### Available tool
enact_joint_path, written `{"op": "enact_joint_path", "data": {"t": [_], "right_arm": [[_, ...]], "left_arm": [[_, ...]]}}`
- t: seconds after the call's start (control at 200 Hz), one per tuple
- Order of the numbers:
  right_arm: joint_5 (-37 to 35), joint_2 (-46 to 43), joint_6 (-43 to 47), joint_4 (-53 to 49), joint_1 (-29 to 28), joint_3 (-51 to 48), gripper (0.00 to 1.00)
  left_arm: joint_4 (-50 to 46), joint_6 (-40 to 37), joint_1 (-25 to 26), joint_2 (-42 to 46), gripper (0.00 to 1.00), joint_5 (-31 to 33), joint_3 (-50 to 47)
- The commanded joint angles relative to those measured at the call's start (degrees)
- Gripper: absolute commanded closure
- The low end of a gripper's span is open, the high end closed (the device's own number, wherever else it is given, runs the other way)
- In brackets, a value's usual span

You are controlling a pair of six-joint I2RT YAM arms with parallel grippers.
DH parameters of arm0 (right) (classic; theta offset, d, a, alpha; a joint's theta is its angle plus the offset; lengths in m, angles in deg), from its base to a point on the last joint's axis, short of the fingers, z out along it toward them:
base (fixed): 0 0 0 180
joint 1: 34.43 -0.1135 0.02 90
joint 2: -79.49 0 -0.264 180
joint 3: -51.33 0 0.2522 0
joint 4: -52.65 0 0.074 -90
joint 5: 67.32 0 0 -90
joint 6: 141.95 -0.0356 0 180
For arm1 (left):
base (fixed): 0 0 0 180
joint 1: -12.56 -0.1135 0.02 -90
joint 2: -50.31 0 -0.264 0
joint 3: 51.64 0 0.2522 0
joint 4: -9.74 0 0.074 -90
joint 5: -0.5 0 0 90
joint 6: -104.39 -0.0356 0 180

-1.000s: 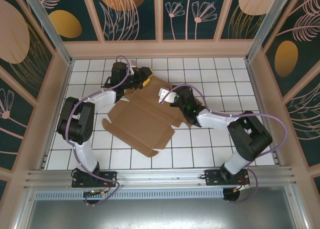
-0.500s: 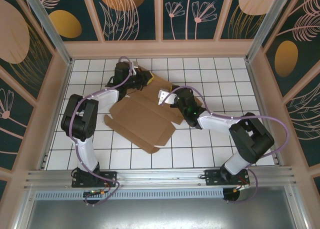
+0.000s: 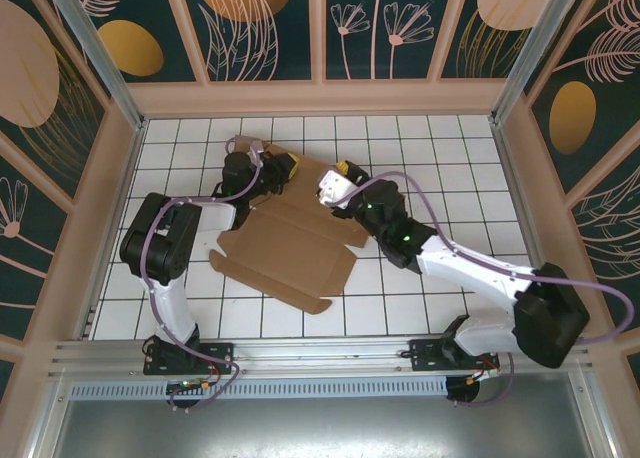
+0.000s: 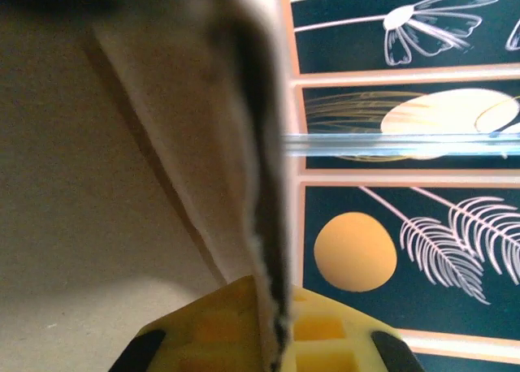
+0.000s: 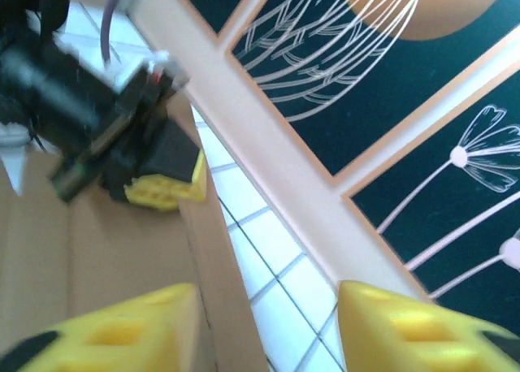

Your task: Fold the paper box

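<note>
Paper box [image 3: 285,243], far edge partly hidden

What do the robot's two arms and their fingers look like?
The left arm and right arm have white shells and black joints; a purple cable loops along each. The left gripper and right gripper are black with yellow fingers moulded with square pockets.

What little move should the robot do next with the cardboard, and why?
Probably lower the right gripper onto the far flap edge of the paper box and close it. The left gripper is shut on that edge, cardboard pinched between its yellow pads, while the right one's fingers stand open nearby, holding nothing. Two grips should raise the flap evenly.
</note>
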State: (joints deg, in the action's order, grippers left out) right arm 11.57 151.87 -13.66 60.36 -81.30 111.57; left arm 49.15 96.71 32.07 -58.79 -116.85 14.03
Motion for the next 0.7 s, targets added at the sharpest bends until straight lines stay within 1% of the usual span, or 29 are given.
{"op": "enact_joint_path", "data": {"t": [0.0, 0.01, 0.015, 0.02, 0.025, 0.03, 0.035, 0.045, 0.05, 0.06, 0.07, 0.075, 0.18, 0.24, 0.295, 0.36, 0.4, 0.485, 0.596, 0.696], "right_arm": [[9.8, -1.9, -22.1, -11.3, -0.4, -0.5, 0.75], [9.9, -1.8, -22.3, -11.6, -0.4, -0.6, 0.76], [10.0, -1.9, -23.0, -12.0, -0.5, -0.7, 0.79], [10.0, -1.9, -23.0, -12.0, -0.5, -0.7, 0.79], [11.2, -2.0, -23.7, -12.5, -0.6, -0.9, 0.83], [11.2, -2.0, -23.7, -12.5, -0.6, -0.9, 0.83], [11.9, -1.9, -24.3, -12.9, -0.7, -1.1, 0.87], [12.1, -1.9, -24.6, -13.1, -0.7, -1.2, 0.89], [12.4, -1.9, -25.3, -13.5, -0.9, -1.3, 0.93], [12.6, -1.8, -25.7, -13.7, -0.9, -1.4, 0.95], [12.9, -1.8, -26.4, -14.0, -1.0, -1.5, 0.99], [13.0, -1.8, -26.8, -14.2, -1.1, -1.6, 1.0], [16.2, 0.8, -32.6, -15.9, -2.8, -3.6, 1.0], [14.2, 4.2, -36.2, -17.1, -4.5, -3.1, 1.0], [12.8, 8.4, -40.9, -19.9, -5.1, -0.8, 1.0], [12.5, 13.7, -45.5, -22.7, -5.4, 1.9, 1.0], [12.9, 16.3, -46.3, -23.2, -6.0, 2.8, 1.0], [11.0, 21.4, -47.5, -22.8, -7.4, 3.1, 1.0], [11.9, 27.5, -48.4, -23.6, -7.4, 3.8, 1.0], [10.0, 31.9, -49.1, -26.2, -7.0, 4.8, 1.0]], "left_arm": [[12.4, 3.0, 0.1, 2.5, 1.0, 5.0, -3.4], [13.0, 3.2, 0.1, 2.5, 1.0, 5.0, -3.7], [13.4, 3.3, 0.1, 2.5, 1.0, 5.1, -3.8], [13.7, 3.4, 0.1, 2.4, 1.0, 5.1, -3.9], [13.9, 3.5, 0.1, 2.4, 1.0, 5.2, -4.0], [14.2, 3.6, 0.1, 2.4, 1.0, 5.3, -4.2], [14.5, 3.7, 0.1, 2.4, 1.0, 5.3, -4.3], [15.0, 3.9, 0.1, 2.3, 1.0, 5.4, -4.5], [15.3, 3.9, 0.1, 2.3, 1.0, 5.4, -4.5], [15.8, 4.1, 0.1, 2.2, 1.0, 5.6, -4.7], [16.2, 4.3, 0.1, 2.1, 1.0, 5.7, -4.9], [16.3, 4.5, 0.1, 2.1, 1.0, 5.7, -4.9], [19.4, 5.5, 0.1, 1.7, 1.0, 6.6, -6.0], [19.3, 5.3, 0.1, 1.6, 1.0, 6.8, -6.0], [19.4, 5.2, 0.1, 1.6, 1.0, 7.0, -6.2], [18.4, 4.7, 0.0, 2.0, 1.0, 7.2, -6.4], [17.8, 3.9, 0.1, 2.7, 1.0, 7.7, -6.8], [14.3, 1.7, 0.1, 4.8, 1.0, 9.2, -7.5], [11.1, -0.4, 0.1, 7.1, 1.0, 9.9, -8.0], [8.5, -1.9, 0.1, 9.0, 1.0, 10.8, -9.0]]}}
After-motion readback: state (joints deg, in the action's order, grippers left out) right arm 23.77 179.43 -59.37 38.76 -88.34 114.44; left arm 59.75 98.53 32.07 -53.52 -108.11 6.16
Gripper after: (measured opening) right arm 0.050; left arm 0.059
